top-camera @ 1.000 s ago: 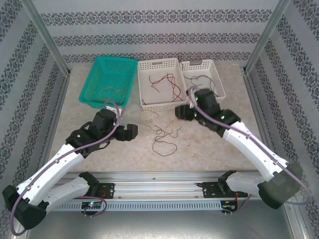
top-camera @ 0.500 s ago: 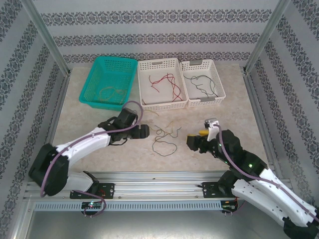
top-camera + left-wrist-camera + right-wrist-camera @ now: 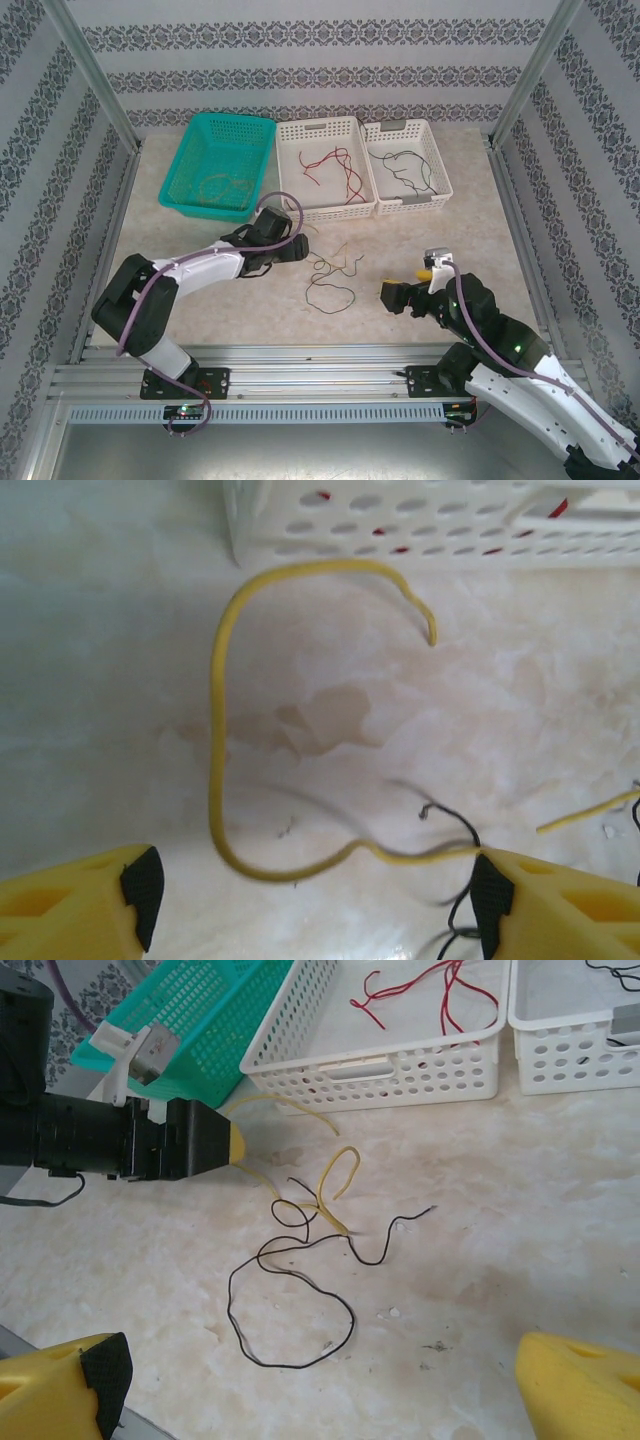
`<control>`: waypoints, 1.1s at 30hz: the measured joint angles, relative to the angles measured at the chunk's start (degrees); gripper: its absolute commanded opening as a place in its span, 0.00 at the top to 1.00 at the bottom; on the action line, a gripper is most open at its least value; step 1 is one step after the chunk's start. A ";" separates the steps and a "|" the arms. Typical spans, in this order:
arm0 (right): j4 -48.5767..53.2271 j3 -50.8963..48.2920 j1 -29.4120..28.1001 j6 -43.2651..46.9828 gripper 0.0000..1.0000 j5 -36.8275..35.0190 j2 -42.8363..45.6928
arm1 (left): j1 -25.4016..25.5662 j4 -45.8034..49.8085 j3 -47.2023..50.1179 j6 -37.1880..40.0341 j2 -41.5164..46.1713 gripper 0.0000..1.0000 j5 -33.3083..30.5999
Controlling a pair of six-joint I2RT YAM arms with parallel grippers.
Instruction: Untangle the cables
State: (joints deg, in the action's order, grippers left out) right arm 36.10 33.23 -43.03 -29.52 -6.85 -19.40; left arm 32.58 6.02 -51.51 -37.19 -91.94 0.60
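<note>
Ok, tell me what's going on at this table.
Thin cables lie tangled on the table. The left gripper hangs open over a yellow cable, nothing gripped. The right gripper is open too, short of the black cable. Red cables already lie in the middle white basket.

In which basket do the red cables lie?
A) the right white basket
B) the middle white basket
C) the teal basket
B: the top view shows the red cables lying inside the middle white basket.
</note>
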 measured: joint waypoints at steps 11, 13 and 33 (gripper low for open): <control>9.62 13.20 0.00 -1.97 0.02 -5.05 0.61 | -0.83 -1.90 -1.66 -0.74 -4.90 0.63 -0.39; 11.17 15.08 0.00 -1.36 0.02 -7.72 1.22 | -0.83 -1.90 -1.68 -0.76 -4.94 0.72 -0.37; 14.82 13.35 0.96 5.11 0.02 -18.84 5.09 | -0.83 3.91 -2.93 -0.72 11.52 1.00 2.95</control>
State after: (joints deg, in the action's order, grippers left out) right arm 50.92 46.59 -42.06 -24.40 -25.69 -14.31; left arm 31.75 9.93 -54.43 -37.91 -80.42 3.55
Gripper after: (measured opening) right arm 0.982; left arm 0.059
